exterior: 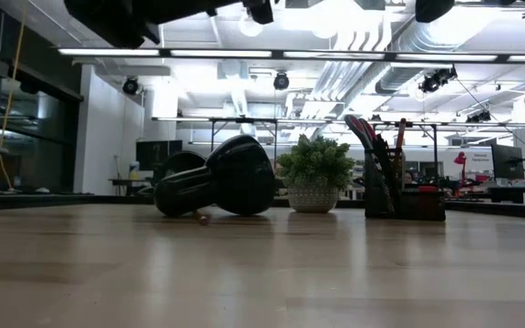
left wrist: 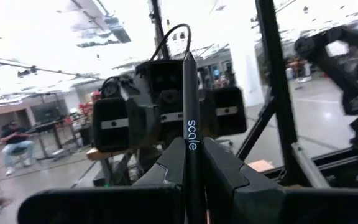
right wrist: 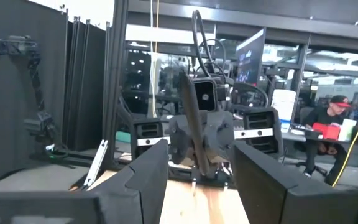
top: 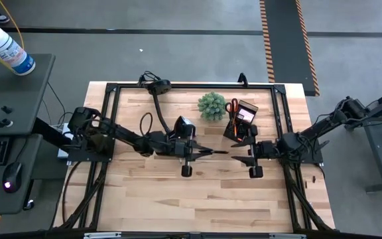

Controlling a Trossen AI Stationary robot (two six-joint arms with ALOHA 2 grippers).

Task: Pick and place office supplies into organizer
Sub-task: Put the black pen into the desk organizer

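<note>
Item: dark pen (left wrist: 190, 124), frame centre in high view, above table (top: 178, 199), clamped in left tool (top: 201, 152). Light, stiff, slick; grip mid-barrel. Right tool (top: 239, 155) agape, empty, facing it. Organizer (top: 239, 121) upper right of centre.

Light wooden table (top: 178, 199) carries a lamp (top: 183, 126); a plant (top: 212, 105); a black organizer (top: 241, 121) beside it

My left hand (left wrist: 188, 171) is dark; the pen (left wrist: 190, 124) is black, lettered white. Pale striped wood table (top: 178, 192), green plant (top: 212, 105), black organizer (top: 241, 119).
</note>
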